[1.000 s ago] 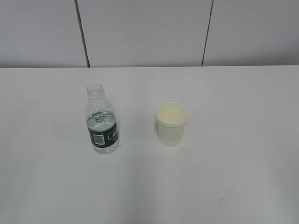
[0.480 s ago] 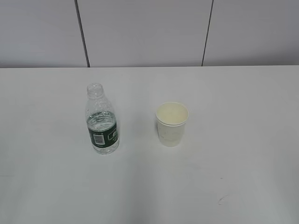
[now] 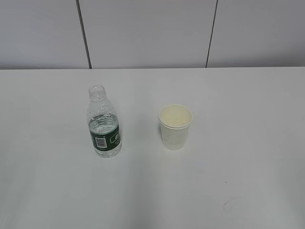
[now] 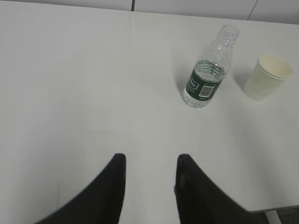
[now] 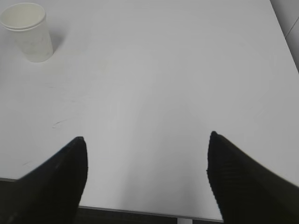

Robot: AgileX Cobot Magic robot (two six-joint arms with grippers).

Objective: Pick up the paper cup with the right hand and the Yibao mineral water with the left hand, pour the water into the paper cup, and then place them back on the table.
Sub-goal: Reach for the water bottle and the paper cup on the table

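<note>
On the table (image 3: 248, 143) I see the Yibao mineral water (image 3: 104, 123) upright left of the paper cup (image 3: 175, 126), apart. Left hand (image 4: 150, 168) narrowly parted, right hand (image 5: 147, 144) wide; both empty.

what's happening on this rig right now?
Nothing is held yet. The Yibao mineral water, uncapped and partly full, and the paper cup stand upright and apart on the table. The left hand's tool and the right hand's tool are open, well short of both.
</note>
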